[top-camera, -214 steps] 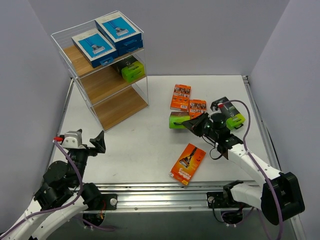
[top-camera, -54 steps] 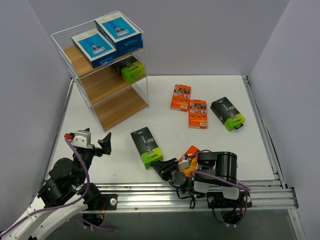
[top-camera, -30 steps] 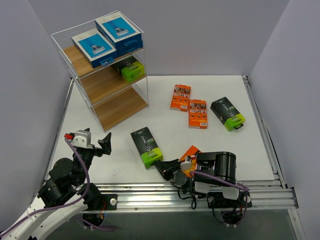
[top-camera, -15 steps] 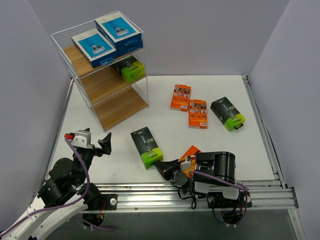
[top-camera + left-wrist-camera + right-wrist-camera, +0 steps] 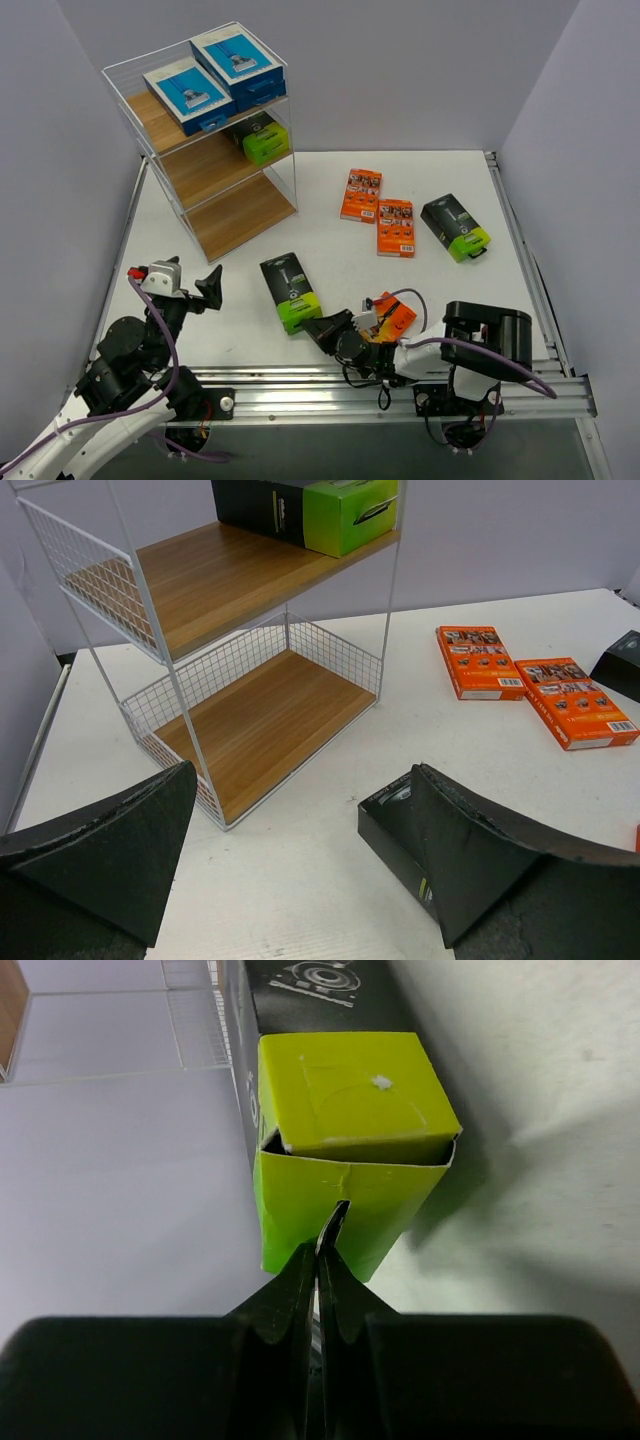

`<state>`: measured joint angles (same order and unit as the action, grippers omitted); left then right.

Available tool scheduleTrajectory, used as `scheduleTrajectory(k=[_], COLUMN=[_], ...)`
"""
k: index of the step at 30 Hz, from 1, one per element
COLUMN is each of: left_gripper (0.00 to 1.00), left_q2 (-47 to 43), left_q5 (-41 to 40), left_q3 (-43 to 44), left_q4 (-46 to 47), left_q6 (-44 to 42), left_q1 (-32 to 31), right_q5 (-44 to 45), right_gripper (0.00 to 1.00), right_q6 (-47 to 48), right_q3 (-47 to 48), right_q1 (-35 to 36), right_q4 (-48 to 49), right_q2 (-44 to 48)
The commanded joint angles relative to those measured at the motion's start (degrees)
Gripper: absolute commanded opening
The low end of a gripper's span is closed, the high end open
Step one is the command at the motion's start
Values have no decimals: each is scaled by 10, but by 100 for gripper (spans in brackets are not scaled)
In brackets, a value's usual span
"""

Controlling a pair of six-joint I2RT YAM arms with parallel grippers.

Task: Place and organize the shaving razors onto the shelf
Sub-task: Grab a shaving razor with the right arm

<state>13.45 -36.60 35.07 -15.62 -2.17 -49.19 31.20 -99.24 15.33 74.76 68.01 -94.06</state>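
The right gripper [image 5: 322, 1242], jaws pressed together, is pinching the black cardboard razor pack [image 5: 287, 290] at its lime-green end; the left gripper [image 5: 188, 288] is hovering, jaws spread wide.

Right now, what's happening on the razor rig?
The right end effector is shut, tips at the lime-green end of a black pack on the table near the arms, its thin cardboard pinched between them. The left end effector hangs open and empty, facing the shelf. The shelf holds two blue-and-white packs on top and a second black pack on the middle board. Two orange packs and a third black pack lie farther back; a third orange pack sits by the right arm.
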Motion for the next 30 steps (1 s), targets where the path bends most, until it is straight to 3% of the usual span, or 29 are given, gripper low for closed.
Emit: scheduleTrajectory(k=[1, 10, 13, 22, 25, 28, 30], left_gripper=[97, 97, 97, 97, 97, 97, 97], left_q2=[-7, -15, -19, -21, 3, 47, 68], left_q5=[0, -5, -13, -104, -123, -129, -117], left_q3=[3, 6, 13, 47, 90, 153, 198], left_q4=[21, 17, 9, -31, -73, -167, -245], left_q6=[-4, -5, 2, 57, 104, 209, 326], left_q1=[-1, -1, -1, 0, -1, -2, -1], right_q5=[8, -120, -154, -244, -264, -295, -308], right_gripper=[0, 0, 0, 0, 0, 0, 0], right_q6=[47, 142, 197, 257, 274, 283, 288], right_q3=[39, 97, 160, 267, 312, 355, 379], right_q1=[-15, -99, -122, -177, -189, -200, -210], right_q4=[-117, -147, -218, -241, -249, -252, -255], right_q2=[62, 95, 105, 83, 63, 42, 28])
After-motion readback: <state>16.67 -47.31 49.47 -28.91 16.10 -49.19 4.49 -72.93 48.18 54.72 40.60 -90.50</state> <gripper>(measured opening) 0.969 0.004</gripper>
